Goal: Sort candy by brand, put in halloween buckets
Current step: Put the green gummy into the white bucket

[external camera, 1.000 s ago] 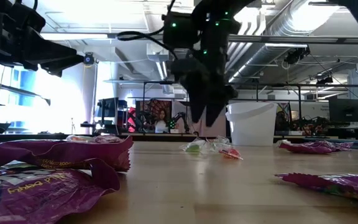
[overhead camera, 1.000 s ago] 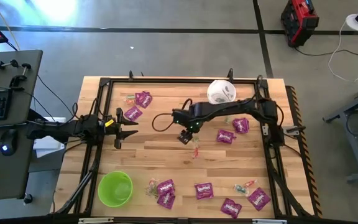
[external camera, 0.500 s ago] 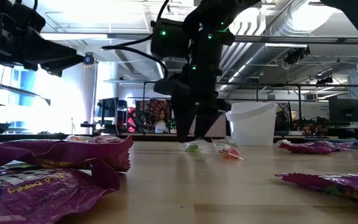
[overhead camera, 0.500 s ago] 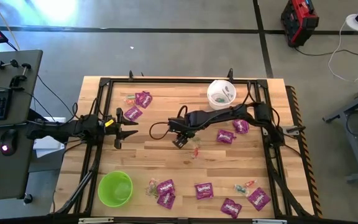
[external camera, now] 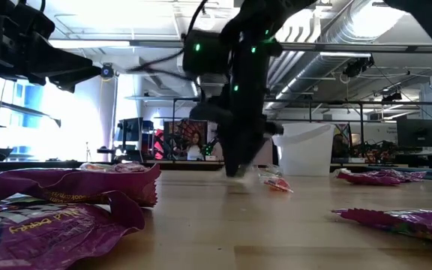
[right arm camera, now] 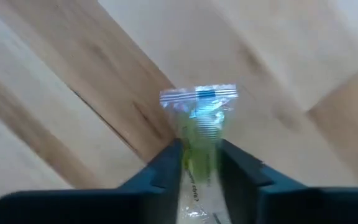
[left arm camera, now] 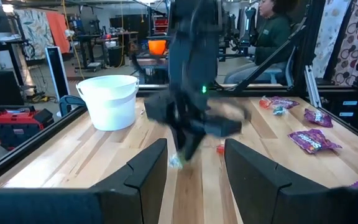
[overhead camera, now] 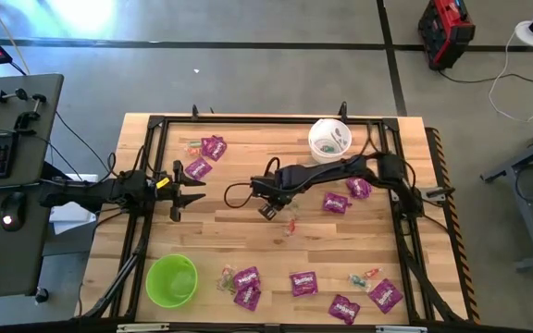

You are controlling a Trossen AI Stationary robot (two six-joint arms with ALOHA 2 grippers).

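The right gripper (overhead camera: 267, 211) is lowered to the table (overhead camera: 239, 236) near its middle, well in front of the white bucket (overhead camera: 328, 138), and is closed on a green clear-wrapped sweet (right arm camera: 199, 134); in the right wrist view the wrapper is pinched between the two fingers (right arm camera: 163, 167) with its crimped end sticking out past the tips. The grip is taken across the wrapper's narrow width, probably so that so small an item cannot slip sideways. A red sweet (external camera: 277, 184) is left lying just beside the gripper (likely the next one of this kind). The white bucket is judged to be the target, since small sweets seem to lie inside it, though this cannot be confirmed. The path from the gripper to that bucket is open wood, with no packet across it; the purple packets (overhead camera: 336, 203) lie off to the side. The left gripper (overhead camera: 191, 185) is parked well away from the white bucket, at the table's left side, fingers spread and empty. The green bucket (overhead camera: 171, 279) stands at the corner diagonally opposite the white one, near the table edge.
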